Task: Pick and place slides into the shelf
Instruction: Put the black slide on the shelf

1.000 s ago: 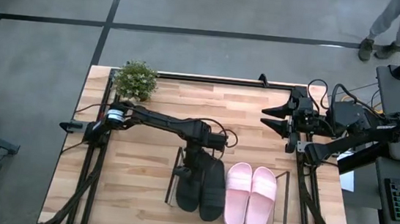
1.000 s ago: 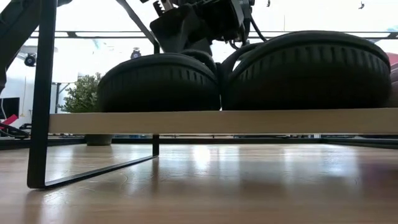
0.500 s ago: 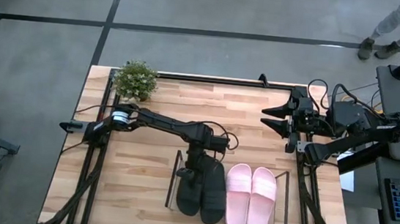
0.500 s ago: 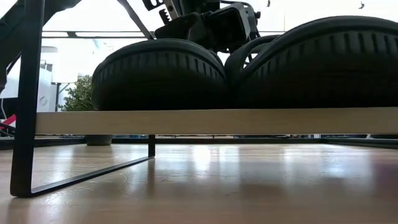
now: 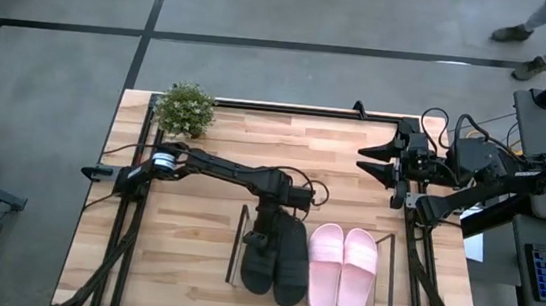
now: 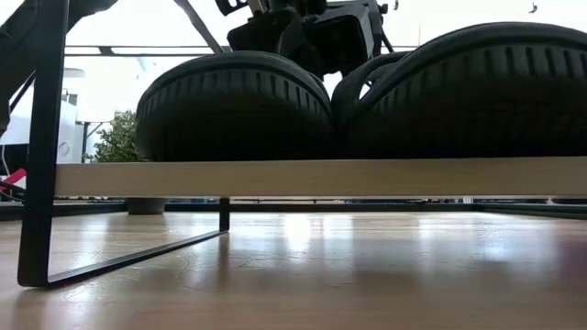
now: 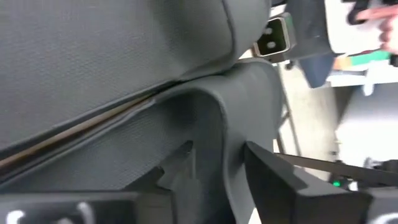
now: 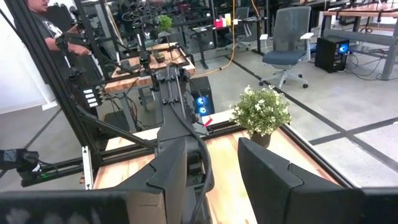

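Note:
Two black slides (image 5: 276,259) and two pink slides (image 5: 342,270) lie side by side on the shelf (image 6: 321,179), soles on its board, straps toward the far edge. My left gripper (image 5: 267,235) reaches down at a slant onto the far end of the left black slide (image 6: 234,105). It is open, and the front edge of the slide's strap (image 7: 227,134) stands between its fingers (image 7: 180,165). My right gripper (image 5: 360,162) waits open and bare above the table's far right. My left gripper has one finger on each side of the front edge of the black slide's strap (image 7: 227,134), coming slanting down from the far side. The fingers stand apart. I cannot tell whether either one touches the strap. The slide rests on the shelf board.
A potted plant (image 5: 185,109) stands at the far left corner. The shelf's thin dark frames (image 5: 237,245) (image 5: 389,275) rise at its two ends. Bare tabletop lies left of the shelf and between it and the far edge. A person's legs (image 5: 545,39) show beyond the table.
My left gripper has sunk a little with the black slide, which has come nearer the near edge and settled on the board. The shelf's left frame has slid slightly along the table with it. Over the last half second almost nothing has moved.

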### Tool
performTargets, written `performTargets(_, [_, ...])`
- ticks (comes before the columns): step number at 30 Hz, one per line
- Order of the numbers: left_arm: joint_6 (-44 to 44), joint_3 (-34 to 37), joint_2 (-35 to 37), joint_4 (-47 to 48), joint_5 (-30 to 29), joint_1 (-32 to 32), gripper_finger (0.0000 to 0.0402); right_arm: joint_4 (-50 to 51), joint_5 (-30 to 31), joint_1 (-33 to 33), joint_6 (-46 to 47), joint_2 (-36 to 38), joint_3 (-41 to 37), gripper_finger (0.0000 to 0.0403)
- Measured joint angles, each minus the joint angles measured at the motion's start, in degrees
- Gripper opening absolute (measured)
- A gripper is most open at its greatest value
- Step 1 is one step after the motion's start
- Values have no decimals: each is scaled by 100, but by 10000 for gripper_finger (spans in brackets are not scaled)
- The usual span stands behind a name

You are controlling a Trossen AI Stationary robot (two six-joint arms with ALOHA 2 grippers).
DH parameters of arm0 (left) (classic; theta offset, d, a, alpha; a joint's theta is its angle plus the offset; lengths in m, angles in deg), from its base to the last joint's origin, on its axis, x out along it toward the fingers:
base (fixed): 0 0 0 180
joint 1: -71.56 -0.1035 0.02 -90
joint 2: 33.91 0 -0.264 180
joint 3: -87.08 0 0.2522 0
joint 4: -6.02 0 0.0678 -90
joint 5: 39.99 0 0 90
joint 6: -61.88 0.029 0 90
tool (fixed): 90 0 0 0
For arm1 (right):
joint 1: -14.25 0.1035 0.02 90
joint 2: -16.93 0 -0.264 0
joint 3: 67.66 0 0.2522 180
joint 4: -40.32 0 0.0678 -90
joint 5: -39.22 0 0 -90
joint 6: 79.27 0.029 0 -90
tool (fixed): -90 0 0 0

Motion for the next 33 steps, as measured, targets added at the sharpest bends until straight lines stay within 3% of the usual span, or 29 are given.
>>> performTargets(7, [-13, -29, 120, -18, -224, -13, 159, 2, 0, 2, 0, 0, 0, 137])
performTargets(20, [-256, -33, 162, -18, -652, -17, 162, 2, 0, 2, -2, 0, 0, 137])
performTargets(33, [-255, -33, 164, -13, -335, -24, 164, 4, 0, 0, -2, 0, 0, 137])
